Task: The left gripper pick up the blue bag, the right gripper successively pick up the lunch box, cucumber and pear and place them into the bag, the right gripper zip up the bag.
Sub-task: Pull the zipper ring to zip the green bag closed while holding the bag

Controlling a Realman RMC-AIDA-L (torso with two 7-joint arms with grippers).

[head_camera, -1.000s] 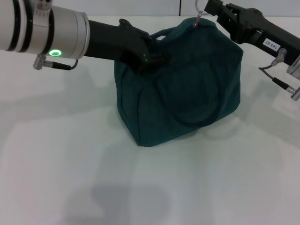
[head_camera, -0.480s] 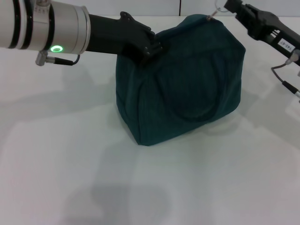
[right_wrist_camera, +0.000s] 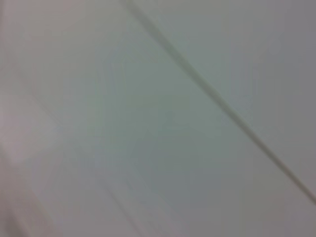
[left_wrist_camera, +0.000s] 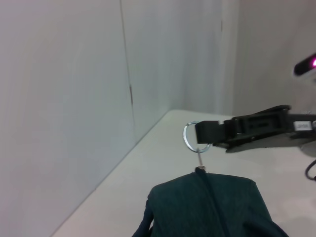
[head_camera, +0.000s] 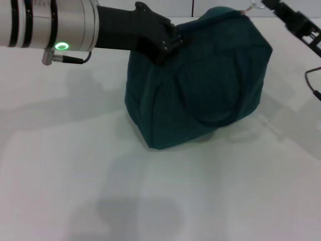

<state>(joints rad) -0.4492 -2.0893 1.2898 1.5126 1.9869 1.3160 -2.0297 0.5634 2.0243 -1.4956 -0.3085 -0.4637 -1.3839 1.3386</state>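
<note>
The blue bag (head_camera: pixel 200 85) stands on the white table with its top drawn together. My left gripper (head_camera: pixel 168 42), the black claw on the green-ringed silver wrist, is shut on the fabric at the bag's upper left corner. At the bag's far top corner my right gripper (head_camera: pixel 264 4) is shut on the zipper's ring pull (head_camera: pixel 255 6). The left wrist view shows the ring pull (left_wrist_camera: pixel 191 136) held at the tip of the right gripper (left_wrist_camera: pixel 203 133), just past the end of the bag (left_wrist_camera: pixel 212 207). The lunch box, cucumber and pear are out of view. The right wrist view shows only blank wall.
White table (head_camera: pixel 100 175) spreads in front of and left of the bag. A pale wall with a vertical seam (left_wrist_camera: pixel 127 74) stands close behind the table's far edge. A cable (head_camera: pixel 313 83) from the right arm hangs at the right edge.
The right gripper has pulled the ring pull rightward along the bag's top. The left gripper has shifted slightly right and up and closed on the bag.
</note>
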